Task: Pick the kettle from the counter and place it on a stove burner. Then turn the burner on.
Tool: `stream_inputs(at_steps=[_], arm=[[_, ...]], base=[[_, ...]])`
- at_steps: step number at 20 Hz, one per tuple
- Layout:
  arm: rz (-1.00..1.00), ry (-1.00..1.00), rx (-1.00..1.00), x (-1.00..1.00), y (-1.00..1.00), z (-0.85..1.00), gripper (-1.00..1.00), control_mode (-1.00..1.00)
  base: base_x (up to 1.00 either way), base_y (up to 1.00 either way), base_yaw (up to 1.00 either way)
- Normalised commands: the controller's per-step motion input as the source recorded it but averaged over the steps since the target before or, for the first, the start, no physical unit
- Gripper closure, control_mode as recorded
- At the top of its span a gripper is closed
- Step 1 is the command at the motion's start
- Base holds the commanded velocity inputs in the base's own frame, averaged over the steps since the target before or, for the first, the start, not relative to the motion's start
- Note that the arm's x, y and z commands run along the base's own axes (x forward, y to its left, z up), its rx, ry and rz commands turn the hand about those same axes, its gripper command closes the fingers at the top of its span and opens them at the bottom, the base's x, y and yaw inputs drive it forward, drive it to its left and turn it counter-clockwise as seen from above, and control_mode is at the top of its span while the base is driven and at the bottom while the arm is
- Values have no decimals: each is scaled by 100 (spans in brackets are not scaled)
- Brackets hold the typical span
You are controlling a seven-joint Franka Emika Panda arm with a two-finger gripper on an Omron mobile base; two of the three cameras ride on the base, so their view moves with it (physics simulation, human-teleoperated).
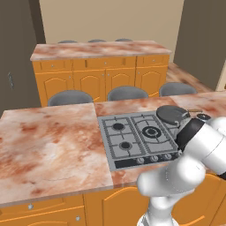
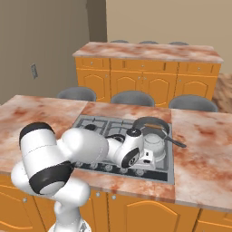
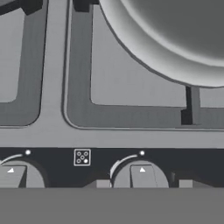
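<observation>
The silver-grey kettle point(image 2: 154, 144) stands on the front right burner of the grey cooktop point(image 2: 97, 124), which is set into the marbled counter point(image 2: 41, 113). In the hand view its rounded shiny body point(image 3: 175, 39) fills the upper right, above the burner grate. My gripper point(image 2: 147, 159) hangs low at the cooktop's front edge, just in front of the kettle. It is open point(image 3: 144, 184), with its fingertips point(image 3: 103, 184) on either side of a round knob point(image 3: 142, 176) and apart from it. A second knob point(image 3: 15, 176) sits to the left.
A flat dark pan point(image 2: 152, 124) with a long handle rests on the back right burner, right behind the kettle. Three grey stools point(image 1: 127, 92) stand beyond the counter. A narrower marbled top point(image 1: 99, 49) on orange cabinets is further back.
</observation>
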Motion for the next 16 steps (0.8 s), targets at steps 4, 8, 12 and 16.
stream_inputs(at_steps=[4,8,12,16], arm=[[0,0,0,0,0,0,100,-100],[17,0,0,-34,0,-4,100,-100],[48,0,0,-72,0,-23,100,-100],[55,0,0,-77,0,-32,100,-100]], base=[[0,0,0],[0,0,0],[0,0,0],[0,0,0]])
